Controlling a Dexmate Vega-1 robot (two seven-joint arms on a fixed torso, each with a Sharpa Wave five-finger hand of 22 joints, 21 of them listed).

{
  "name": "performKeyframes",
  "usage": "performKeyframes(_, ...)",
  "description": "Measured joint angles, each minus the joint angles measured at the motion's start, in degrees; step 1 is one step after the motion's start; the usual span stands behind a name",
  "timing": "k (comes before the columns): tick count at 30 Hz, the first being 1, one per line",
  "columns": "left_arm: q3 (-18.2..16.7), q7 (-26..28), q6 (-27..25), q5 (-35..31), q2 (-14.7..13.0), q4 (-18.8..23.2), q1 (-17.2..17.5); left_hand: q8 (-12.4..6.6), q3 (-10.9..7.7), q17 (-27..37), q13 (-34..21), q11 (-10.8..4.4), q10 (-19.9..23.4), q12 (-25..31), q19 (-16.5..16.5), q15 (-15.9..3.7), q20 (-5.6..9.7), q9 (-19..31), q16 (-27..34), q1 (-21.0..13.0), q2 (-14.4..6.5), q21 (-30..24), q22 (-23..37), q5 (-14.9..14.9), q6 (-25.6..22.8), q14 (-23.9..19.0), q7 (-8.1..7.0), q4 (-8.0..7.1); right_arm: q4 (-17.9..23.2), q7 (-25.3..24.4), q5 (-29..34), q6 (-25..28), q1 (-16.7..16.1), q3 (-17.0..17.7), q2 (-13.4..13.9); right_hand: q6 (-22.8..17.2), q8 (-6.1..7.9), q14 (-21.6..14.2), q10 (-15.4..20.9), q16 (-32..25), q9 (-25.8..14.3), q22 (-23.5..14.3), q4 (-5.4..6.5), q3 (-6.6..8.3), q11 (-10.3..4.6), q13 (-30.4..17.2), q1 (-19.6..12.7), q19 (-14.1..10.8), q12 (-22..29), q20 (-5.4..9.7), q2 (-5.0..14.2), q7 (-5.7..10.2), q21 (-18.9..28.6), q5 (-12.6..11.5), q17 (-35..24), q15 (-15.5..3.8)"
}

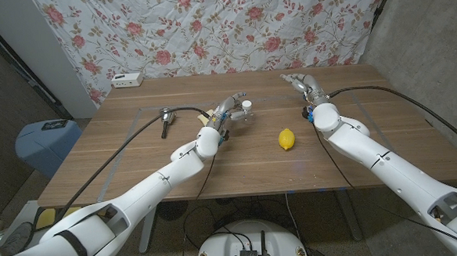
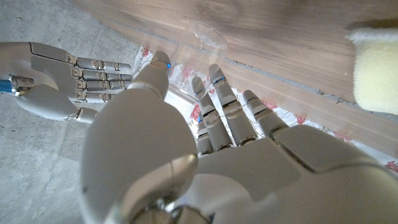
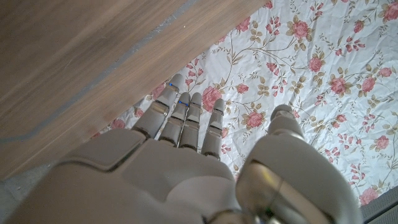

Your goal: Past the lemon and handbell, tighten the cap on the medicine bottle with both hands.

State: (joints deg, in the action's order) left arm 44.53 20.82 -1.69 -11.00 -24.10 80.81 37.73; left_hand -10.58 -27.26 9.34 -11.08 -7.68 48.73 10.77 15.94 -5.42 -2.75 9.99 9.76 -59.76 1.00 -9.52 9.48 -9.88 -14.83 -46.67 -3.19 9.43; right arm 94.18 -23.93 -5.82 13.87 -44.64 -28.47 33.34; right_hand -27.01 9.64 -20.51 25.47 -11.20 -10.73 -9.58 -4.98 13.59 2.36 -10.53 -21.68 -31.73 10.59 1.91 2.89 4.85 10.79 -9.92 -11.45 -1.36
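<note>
While the left robot hand (image 1: 229,110) is at the upright medicine bottle (image 1: 245,108), the right robot hand (image 1: 303,85) hovers open.

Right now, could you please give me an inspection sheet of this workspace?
Surface: wooden table, faint tape lines on it.
Job's things: bottle upright with white cap, at the left hand's fingertips; lemon mid-table; handbell lying at the left.
Clutter: white box at the far edge.
Hands: left hand reaching to the bottle, grip cannot be told; right hand open, off the bottle.
Cables: black cables run along both arms.
Surroundings: floral cloth behind; blue bin at the left.
</note>
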Motion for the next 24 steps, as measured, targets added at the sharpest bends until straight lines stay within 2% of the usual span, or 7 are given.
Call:
performKeyframes(4, 0.13, 0.19, -0.04, -0.4, -0.07, -0.03, 0.14, 0.0, -0.47, 0.0, 0.17, 0.0, 0.0, -0.01, -0.2, -0.05, 0.2, 0.0, 0.0, 0.59, 0.11, 0.0, 0.0, 0.11, 0.31, 0.05, -0.3, -0.78, -1.82, -0.17, -2.05, -4.34, -0.72, 0.82, -0.77, 1.95, 0.0, 0.48, -0.3, 0.0, 0.09, 0.0, 0.42, 0.06, 0.31, 0.0, 0.54, 0.41, 0.0, 0.41, 0.38, -0.63, 0.0, 0.0, 0.0, -0.3)
performKeyframes(8, 0.21, 0.2, -0.35, -0.62, -0.15, -0.03, 0.23, 0.0, -0.39, 0.0, 0.17, -0.3, -0.3, -0.01, -0.31, 0.2, 0.31, 0.0, 0.0, 0.6, 0.11, 0.0, 0.0, 0.11, 0.31, 0.43, -0.3, -0.86, -4.09, -0.04, -4.12, -8.39, -1.45, 1.76, -1.7, 2.58, 0.0, 0.8, -0.61, 0.0, 0.08, 0.0, 0.48, -0.01, 0.62, 0.0, 1.05, 0.72, 0.0, 0.72, 0.44, -0.86, -0.22, 0.0, 0.0, 0.02)
performKeyframes(19, 0.34, 0.15, -0.8, -0.68, -0.17, -0.64, 0.34, 0.21, -0.23, -0.28, 0.16, -0.89, -0.89, -0.17, -0.83, 0.19, 0.21, 0.0, 0.0, 1.18, 0.1, -0.23, -0.01, 0.12, 1.15, 1.25, -0.1, -1.17, -8.65, 1.44, -7.94, -17.01, -2.5, 2.98, -3.35, 3.5, 0.34, 1.53, -1.02, 0.0, 0.08, -0.01, 0.48, -0.01, 1.03, 0.0, 1.65, 0.3, 0.0, 0.36, 1.07, -1.78, -0.16, 0.0, 0.27, 0.33)
performKeyframes(24, 0.39, 0.11, -0.96, -0.68, -0.11, -1.02, 0.36, 0.21, -0.23, -0.27, 0.16, -0.92, -0.91, -0.23, -1.23, 0.49, 0.0, 0.0, 0.0, 1.18, 0.1, -0.23, -0.01, 0.12, 1.34, 1.57, -0.29, -1.17, -10.84, 2.47, -9.41, -20.18, -2.62, 3.29, -4.14, 4.95, 0.34, 2.26, -1.32, 0.22, 0.35, -0.01, 0.68, 0.2, 1.33, 0.0, 2.23, 0.06, 0.0, 0.12, 1.2, -3.23, -0.16, 0.0, 0.27, 0.87)
